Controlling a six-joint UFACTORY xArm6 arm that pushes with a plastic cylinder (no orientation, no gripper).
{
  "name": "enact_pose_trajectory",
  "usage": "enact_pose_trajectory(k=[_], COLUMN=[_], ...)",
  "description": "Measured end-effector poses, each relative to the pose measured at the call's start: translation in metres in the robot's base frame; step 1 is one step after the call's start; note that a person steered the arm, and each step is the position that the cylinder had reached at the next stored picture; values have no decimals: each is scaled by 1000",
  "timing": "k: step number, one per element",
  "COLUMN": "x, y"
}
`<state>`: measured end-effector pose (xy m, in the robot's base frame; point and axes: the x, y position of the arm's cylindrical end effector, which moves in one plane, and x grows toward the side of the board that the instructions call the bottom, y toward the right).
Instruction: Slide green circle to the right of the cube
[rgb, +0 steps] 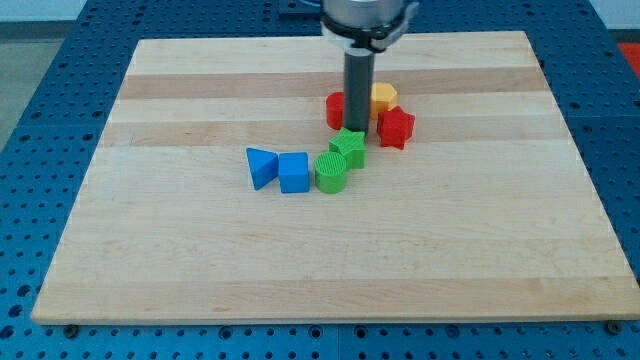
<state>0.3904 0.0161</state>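
The green circle (331, 171), a ribbed green cylinder, sits near the board's middle, just to the right of the blue cube (294, 172), with a small gap between them. A green star (349, 147) touches the circle at its upper right. My tip (357, 133) is at the star's top edge, just above and to the right of the green circle. The rod rises from there to the view's top.
A blue triangle (261, 166) lies left of the cube. A red cylinder (336, 110) is partly hidden behind the rod. A yellow block (384, 97) and a red star (396, 127) lie right of the rod. The wooden board (200, 260) ends at blue perforated table.
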Motion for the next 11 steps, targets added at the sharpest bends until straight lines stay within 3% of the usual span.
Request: enact_pose_trajectory(k=[2, 4, 9, 10, 11], x=[6, 42, 73, 127, 133], y=[-21, 20, 61, 61, 61])
